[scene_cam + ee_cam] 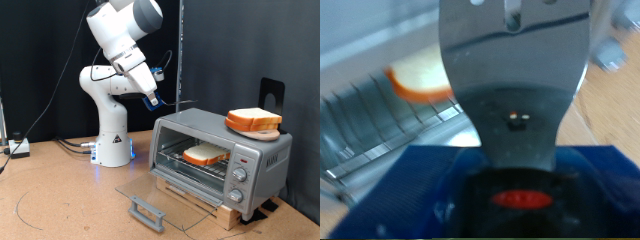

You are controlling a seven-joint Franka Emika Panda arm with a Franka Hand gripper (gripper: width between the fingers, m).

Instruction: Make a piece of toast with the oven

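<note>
Silver-grey sheet metal forms the boxy countertop toaster oven, which is seen at the lower right of the exterior view on a light wooden board. Its glass front door is folded down flat towards the lower middle of the frame, with the grey bar handle at its outer edge. Round knobs are set in a column at the oven's right end. Inside, on the wire rack, the thin, flat piece of toast with a pale cream face and orange-brown crust is laid. On the oven's roof a thicker orange-brown pile of bread is placed.

The white robot arm is raised in the upper left of the exterior view, and the blue-fingered gripper is held in the air above and to the left of the oven, well apart from it. In the wrist view a broad shiny metal spatula blade is seen extending from the blue gripper parts. How far the fingers are spread cannot be told from either picture. Behind the blade, in the wrist view, the toast and the rack wires are shown blurred.
</note>
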